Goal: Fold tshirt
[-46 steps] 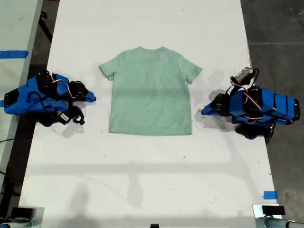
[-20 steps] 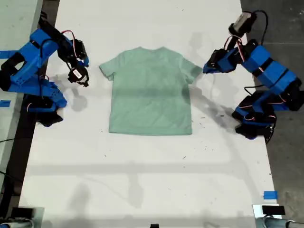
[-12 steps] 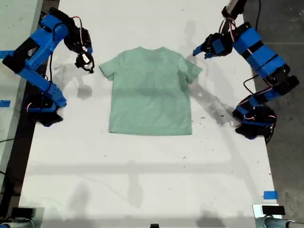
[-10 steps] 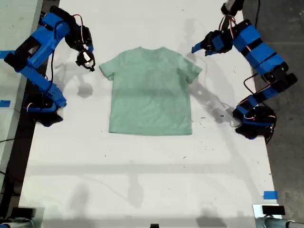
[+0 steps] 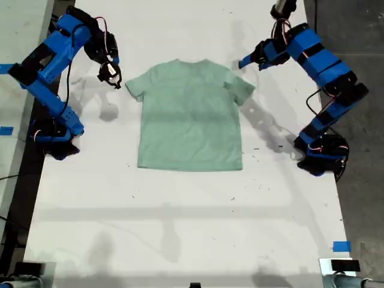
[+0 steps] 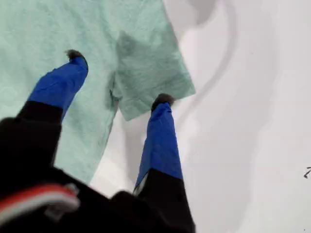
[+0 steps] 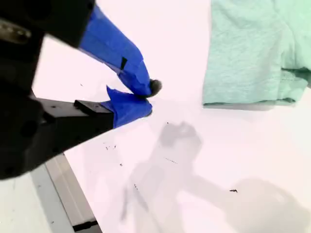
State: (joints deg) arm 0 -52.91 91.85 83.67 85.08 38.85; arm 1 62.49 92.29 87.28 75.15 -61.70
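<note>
The white table point(image 5: 180, 228) carries the tshirt point(image 5: 189, 117), spread flat, neck toward the exterior view's top. At the exterior view's right, the first gripper point(image 6: 119, 77) hangs over a sleeve, its claw spread wide across the sleeve's hem. At the exterior view's left, the second gripper point(image 7: 148, 99) sits near the other sleeve, off the cloth, claw pressed together on nothing.
</note>
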